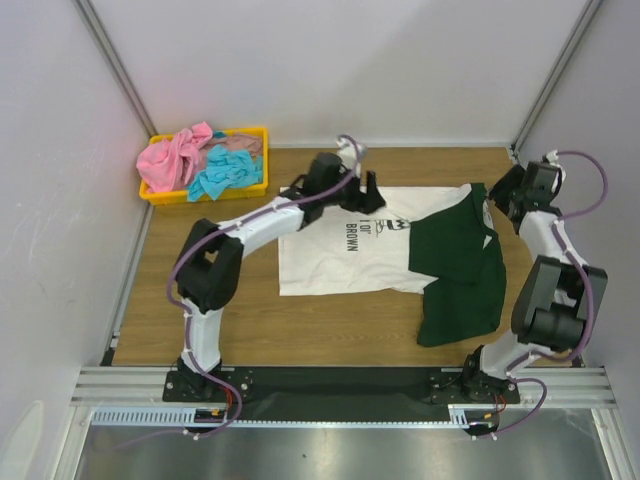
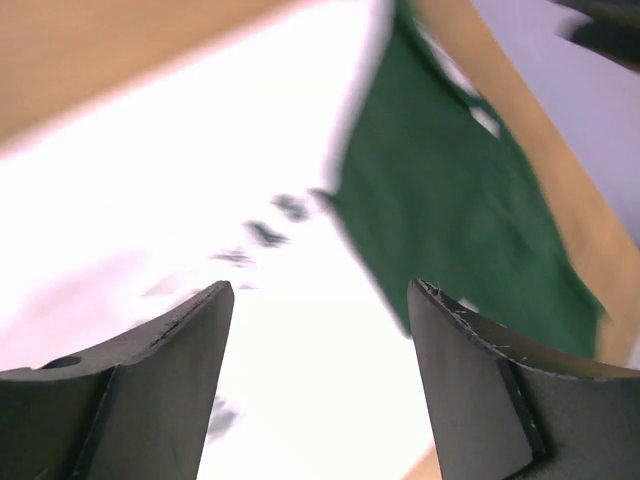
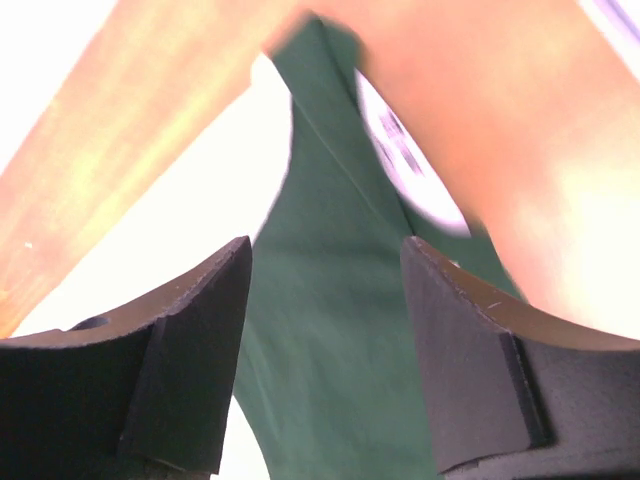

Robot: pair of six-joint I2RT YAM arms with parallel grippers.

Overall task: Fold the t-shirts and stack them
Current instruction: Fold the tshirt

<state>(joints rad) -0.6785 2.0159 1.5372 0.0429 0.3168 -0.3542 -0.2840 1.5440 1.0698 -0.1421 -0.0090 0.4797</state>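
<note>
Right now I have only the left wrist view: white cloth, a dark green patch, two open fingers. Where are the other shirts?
Observer: A pink cloth shirt and a turquoise cloth shirt lie bunched in the yellow plastic tray at the table's far left corner.
Operator: Where is the right hand?
Observer: The right hand hangs open, gripping nothing, over the far right end of the white cloth t-shirt with black print.
Operator: Is that shirt folded?
Observer: Partly: its dark green part lies over the white body's right side and trails toward the near edge.
</note>
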